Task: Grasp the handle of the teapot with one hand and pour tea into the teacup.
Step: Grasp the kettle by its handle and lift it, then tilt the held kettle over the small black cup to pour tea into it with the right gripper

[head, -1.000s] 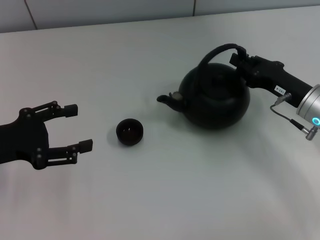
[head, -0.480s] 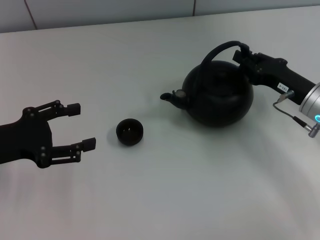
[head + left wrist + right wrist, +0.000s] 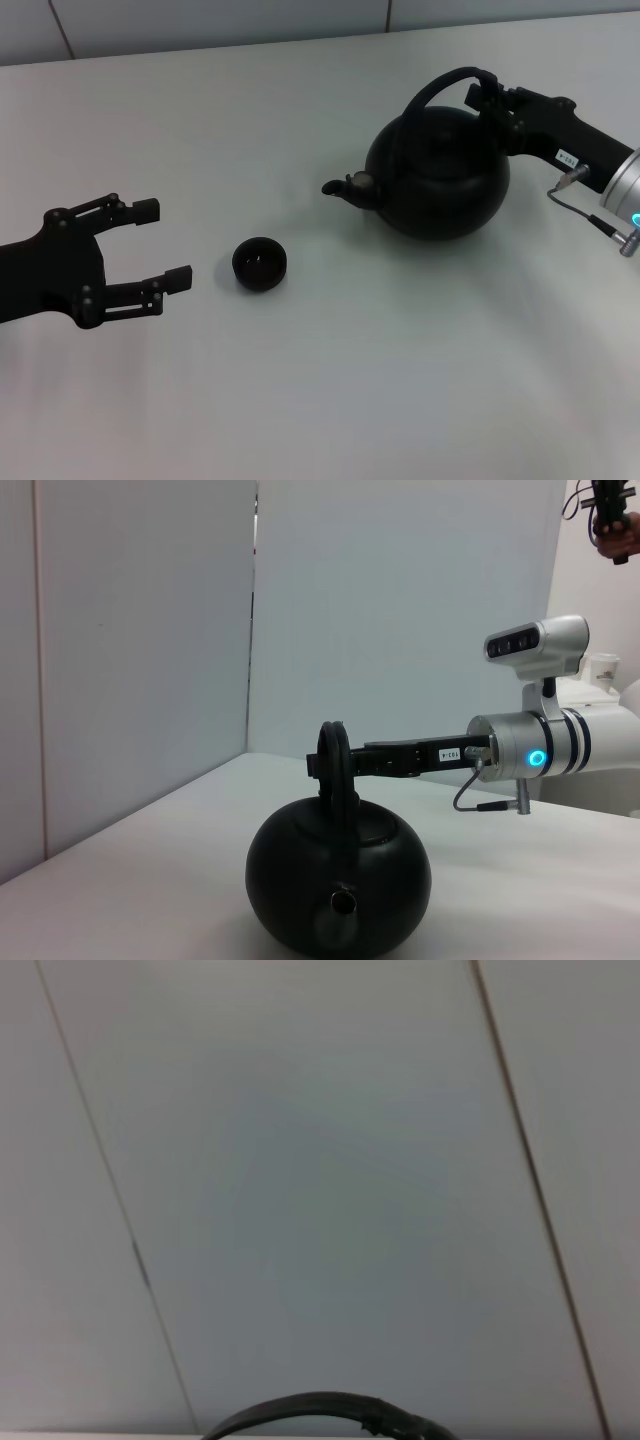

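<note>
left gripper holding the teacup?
No: in the head view the left gripper hangs open beside the teacup, with bare table between them.

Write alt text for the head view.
The right gripper holds the handle of a black teapot, spout pointing toward a small black teacup on the white table. The left gripper waits open beside the cup.

One small white label with dark printed characters sits on the black forearm housing of the right arm [image 3: 560, 140], also visible in the left wrist view [image 3: 446, 753], but its characters are too small to read, and no other text appears.
</note>
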Robot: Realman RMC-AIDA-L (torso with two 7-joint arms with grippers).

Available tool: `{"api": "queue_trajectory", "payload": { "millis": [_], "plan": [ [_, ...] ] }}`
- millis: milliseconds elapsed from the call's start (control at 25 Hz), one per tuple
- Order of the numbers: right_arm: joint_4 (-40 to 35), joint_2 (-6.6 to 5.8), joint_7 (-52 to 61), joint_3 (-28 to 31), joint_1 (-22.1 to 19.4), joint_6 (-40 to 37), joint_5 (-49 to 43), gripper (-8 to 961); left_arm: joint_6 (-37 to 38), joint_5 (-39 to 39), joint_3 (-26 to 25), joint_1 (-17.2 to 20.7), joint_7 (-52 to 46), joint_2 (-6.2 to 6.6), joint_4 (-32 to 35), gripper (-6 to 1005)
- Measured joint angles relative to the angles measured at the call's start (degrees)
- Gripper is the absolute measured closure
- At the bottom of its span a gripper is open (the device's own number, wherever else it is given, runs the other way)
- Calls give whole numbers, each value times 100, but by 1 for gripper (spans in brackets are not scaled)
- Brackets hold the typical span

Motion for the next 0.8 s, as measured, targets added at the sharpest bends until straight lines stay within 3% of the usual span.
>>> {"api": "queue_trajectory", "payload": {
  "millis": [800],
  "plan": [
    [-787,6,35,-1253,405,170,-76,786,-129,0,0,38,0,-59,4,129]
  ]
}}
